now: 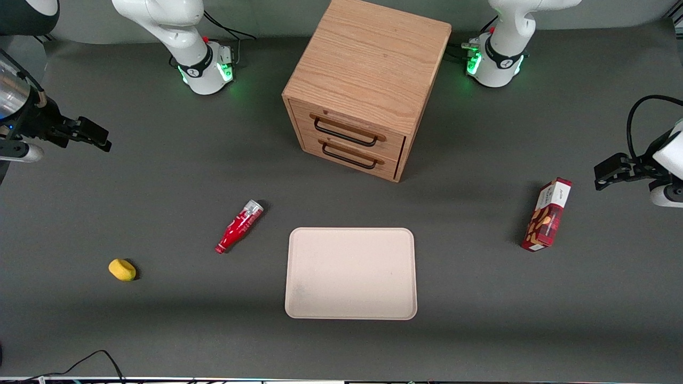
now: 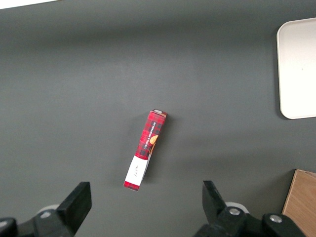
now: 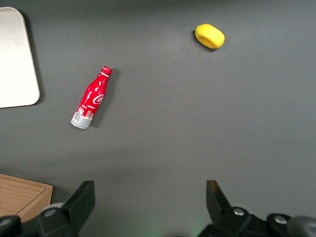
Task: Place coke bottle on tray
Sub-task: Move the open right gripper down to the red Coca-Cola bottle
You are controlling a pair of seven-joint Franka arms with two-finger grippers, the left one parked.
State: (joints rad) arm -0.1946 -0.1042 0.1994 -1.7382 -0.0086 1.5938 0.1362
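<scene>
end effector raised, coke bottle beside tray

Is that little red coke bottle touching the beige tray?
Apart. In the front view, bare grey table shows between the coke bottle and the tray. The gripper hangs open, away from both.

Even overhead light, soft shadows

One coke bottle lies on the dark table. One beige tray is there. One wooden cabinet holds two drawers, each with one black handle. One red snack box, one yellow lump. One working gripper, its fingers spread apart.
</scene>
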